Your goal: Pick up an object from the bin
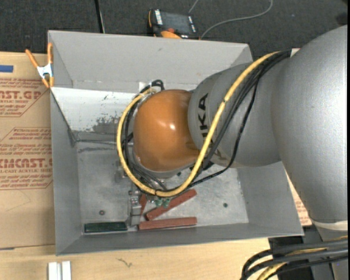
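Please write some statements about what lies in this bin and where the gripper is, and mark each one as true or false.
1. A flat reddish-brown stick lies along the lower wall of the bin in the view. True.
2. A tilted reddish-brown stick lies just above the flat one. True.
3. A dark flat bar rests on top of the two sticks. False: it lies apart, to their left, by the same wall.
4. The gripper hangs over the bin's upper left corner. False: it is low in the view, close to the left ends of the sticks.
5. The bin is filled with a deep heap of things. False: only a few things lie in it.
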Robot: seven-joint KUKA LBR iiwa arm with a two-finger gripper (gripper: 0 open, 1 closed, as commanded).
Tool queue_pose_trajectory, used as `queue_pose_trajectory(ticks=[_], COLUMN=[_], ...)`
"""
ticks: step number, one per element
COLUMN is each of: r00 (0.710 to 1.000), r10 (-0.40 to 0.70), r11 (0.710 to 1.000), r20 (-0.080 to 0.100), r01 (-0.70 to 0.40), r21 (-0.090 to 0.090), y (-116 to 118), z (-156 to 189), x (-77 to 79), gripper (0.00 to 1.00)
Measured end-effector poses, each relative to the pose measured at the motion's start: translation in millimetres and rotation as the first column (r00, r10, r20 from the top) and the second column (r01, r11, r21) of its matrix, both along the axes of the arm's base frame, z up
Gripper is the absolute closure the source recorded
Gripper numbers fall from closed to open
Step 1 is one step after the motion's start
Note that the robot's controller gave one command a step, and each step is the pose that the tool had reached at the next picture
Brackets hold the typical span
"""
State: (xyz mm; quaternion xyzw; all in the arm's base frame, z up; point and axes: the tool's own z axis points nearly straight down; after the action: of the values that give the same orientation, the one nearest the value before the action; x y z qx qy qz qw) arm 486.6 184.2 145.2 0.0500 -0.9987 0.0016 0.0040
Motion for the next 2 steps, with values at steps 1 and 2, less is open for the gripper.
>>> queue_pose_trajectory(ticks=[1,2], r00=[0.996,0.997], r10=[0.085,0.081], r11=[0.996,0.997], r20=[0.001,0.013], r01=[-0.085,-0.081], r21=[0.002,0.003], y=[-44,-108], z=[-76,-75], x=[8.6,0.2], gripper=[0.0,0.0])
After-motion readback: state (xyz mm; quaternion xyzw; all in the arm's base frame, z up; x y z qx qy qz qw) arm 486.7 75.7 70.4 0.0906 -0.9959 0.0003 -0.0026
